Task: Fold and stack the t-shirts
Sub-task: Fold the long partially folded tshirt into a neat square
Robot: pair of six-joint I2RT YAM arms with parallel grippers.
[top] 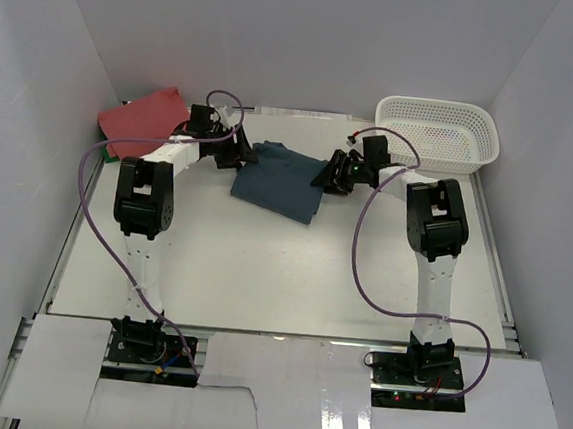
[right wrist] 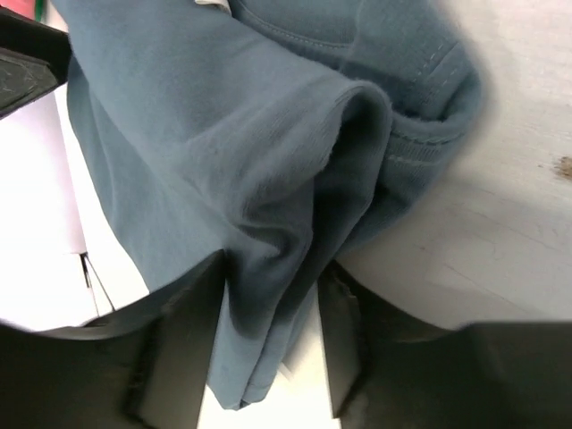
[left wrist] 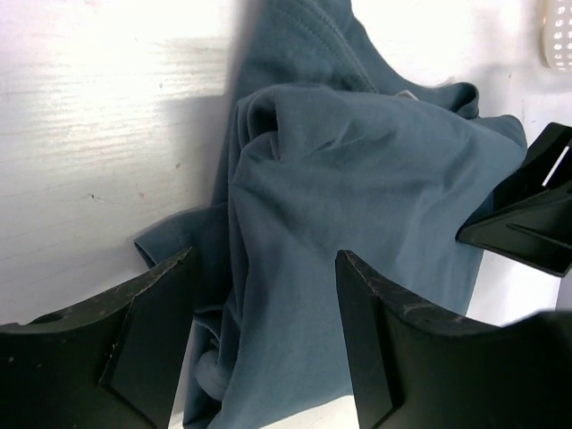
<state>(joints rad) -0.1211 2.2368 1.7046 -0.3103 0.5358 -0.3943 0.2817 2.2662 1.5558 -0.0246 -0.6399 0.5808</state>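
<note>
Right, start with the white table [top: 261,273], which fills most of your top view, with both arms reaching toward its far half. The left arm [top: 145,202] stretches up and inward from the near left. The right arm [top: 436,223] does the same from the near right, and purple cables [top: 362,243] loop along both.

Between the two wrists lies the dark teal-blue t-shirt [top: 281,182], rumpled and partly doubled over on itself at the middle of the far half, flat on the table. To the far right you see the white lattice basket [top: 473,151], well apart from that shirt. At the far left corner sits the coral-red t-shirt [top: 139,119], a flat folded shape just beyond the left arm's wrist.

Your left gripper [top: 234,150] is at the teal shirt's left edge. In its wrist view the fingers [left wrist: 152,349] stand spread wide, released, with teal cloth lying in the gap between them and not pinched. The right gripper [top: 332,173] is at the shirt's right edge. In its wrist view the claw [right wrist: 273,268] is half open around a bunched fold of the teal shirt, which gathers between the two fingers [right wrist: 192,340] while the hemmed sleeve spreads on the table beyond.
</note>
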